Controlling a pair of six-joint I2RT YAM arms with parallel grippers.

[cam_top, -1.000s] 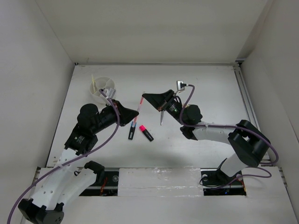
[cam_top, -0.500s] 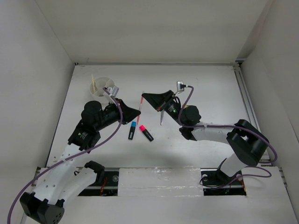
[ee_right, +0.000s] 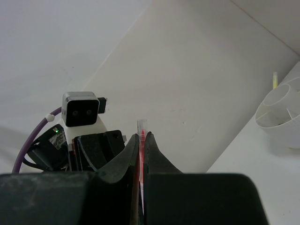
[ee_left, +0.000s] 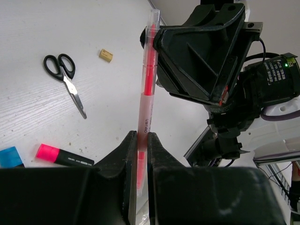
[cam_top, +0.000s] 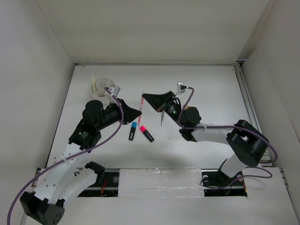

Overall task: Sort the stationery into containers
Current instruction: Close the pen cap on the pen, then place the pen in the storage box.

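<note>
The thin pink pen (ee_left: 146, 89) is held off the table (ee_left: 28, 28), gripped from both sides. Its middle is pinched between the closed jaws of the left gripper (ee_left: 142, 140). Its upper part is nipped by the right gripper (ee_right: 141, 140), whose jaws are likewise drawn together on it.

The pen is judged to be light, stiff and smooth-walled. It could therefore swing or slip if kept by one end alone, and the hold at the middle of the barrel is steadier.

On the table below the left gripper's tips lie the pink-capped highlighter (ee_left: 63, 156) and the blue-capped highlighter (ee_left: 9, 157), close together. The scissors (ee_left: 65, 79) lie farther out, under the right gripper, with the tan block (ee_left: 106, 55) beyond them.

The white bowl (ee_right: 276, 129) stands well apart from the pen, behind the left gripper on its far side, and a yellow pen (ee_right: 274, 79) is propped in it.

The chief obstacle is judged to be the right gripper itself: while both holds are kept, the pen cannot be carried off. The left arm's own bulk also lies between pen and bowl.
</note>
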